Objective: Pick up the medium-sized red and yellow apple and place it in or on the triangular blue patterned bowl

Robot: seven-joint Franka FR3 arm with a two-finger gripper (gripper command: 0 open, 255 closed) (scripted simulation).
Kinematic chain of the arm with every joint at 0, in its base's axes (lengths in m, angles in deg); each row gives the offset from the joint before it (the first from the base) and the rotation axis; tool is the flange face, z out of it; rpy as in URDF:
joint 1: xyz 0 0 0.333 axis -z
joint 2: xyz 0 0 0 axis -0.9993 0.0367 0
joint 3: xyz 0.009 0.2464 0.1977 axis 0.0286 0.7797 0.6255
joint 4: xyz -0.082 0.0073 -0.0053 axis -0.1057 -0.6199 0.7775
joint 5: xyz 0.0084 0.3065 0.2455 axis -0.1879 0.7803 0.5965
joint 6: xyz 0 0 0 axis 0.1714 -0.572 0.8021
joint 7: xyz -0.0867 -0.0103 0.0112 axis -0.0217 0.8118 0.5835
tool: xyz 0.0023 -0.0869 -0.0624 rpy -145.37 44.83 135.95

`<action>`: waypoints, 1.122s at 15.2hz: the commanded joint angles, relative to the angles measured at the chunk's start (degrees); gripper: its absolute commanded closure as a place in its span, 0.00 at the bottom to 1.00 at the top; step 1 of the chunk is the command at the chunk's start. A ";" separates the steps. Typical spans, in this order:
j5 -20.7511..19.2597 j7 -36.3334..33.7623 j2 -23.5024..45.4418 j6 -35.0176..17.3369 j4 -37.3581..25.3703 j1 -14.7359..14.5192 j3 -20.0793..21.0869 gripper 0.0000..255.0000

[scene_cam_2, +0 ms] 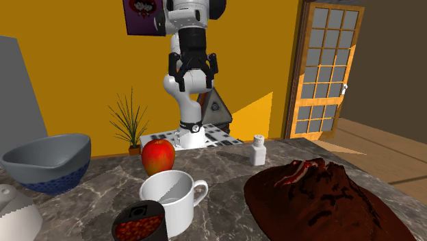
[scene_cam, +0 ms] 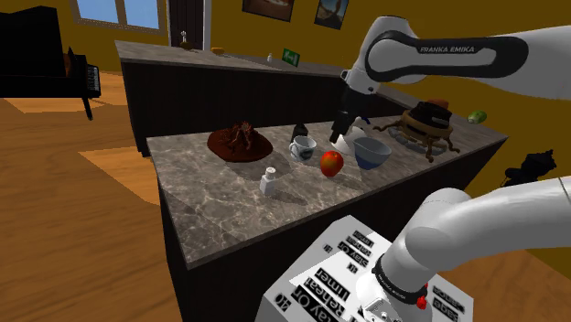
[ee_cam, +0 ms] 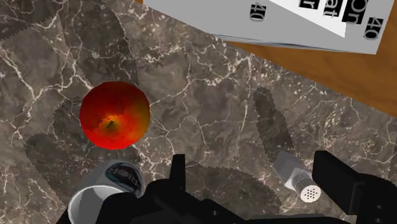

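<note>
The red and yellow apple (scene_cam: 331,163) rests on the marble counter (scene_cam: 229,206), between a white mug (scene_cam: 303,148) and the bowl (scene_cam: 371,152), which is grey inside with a blue patterned outside. The second exterior view shows the apple (scene_cam_2: 158,155) just right of the bowl (scene_cam_2: 48,163). My black gripper (scene_cam_2: 193,72) hangs open high above the counter, holding nothing. In the wrist view the apple (ee_cam: 115,116) lies off to the side of my gripper (ee_cam: 254,175), beyond one finger (ee_cam: 178,168), not between the two.
A white shaker (scene_cam: 268,181) stands toward the counter's front. A dark brown mound (scene_cam: 240,142), a dark can (scene_cam_2: 139,222) by the mug (scene_cam_2: 172,198), a white object (scene_cam_2: 14,212) and a brown basket-like piece (scene_cam: 426,123) also sit on the counter. A green fruit (scene_cam: 477,116) lies at its far corner.
</note>
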 commanded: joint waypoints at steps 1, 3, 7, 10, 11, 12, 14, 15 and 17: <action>-1.83 3.27 2.26 -2.45 0.01 0.59 -2.11 0.00; -3.39 6.33 4.82 -5.06 -0.17 1.07 -4.17 0.00; -5.81 12.42 10.82 -10.40 -1.50 1.70 -8.31 0.00; -6.76 17.11 16.00 -14.39 -3.32 1.87 -11.38 0.00; -6.78 17.38 16.31 -14.62 -3.45 1.87 -11.55 0.00; -6.78 17.43 16.70 -15.47 -2.98 1.87 -11.71 0.00; -6.75 17.54 17.53 -17.19 -2.08 1.85 -12.04 0.00; -6.73 17.60 17.97 -18.06 -1.65 1.83 -12.21 0.00; -6.65 17.73 18.90 -19.80 -0.81 1.78 -12.55 0.00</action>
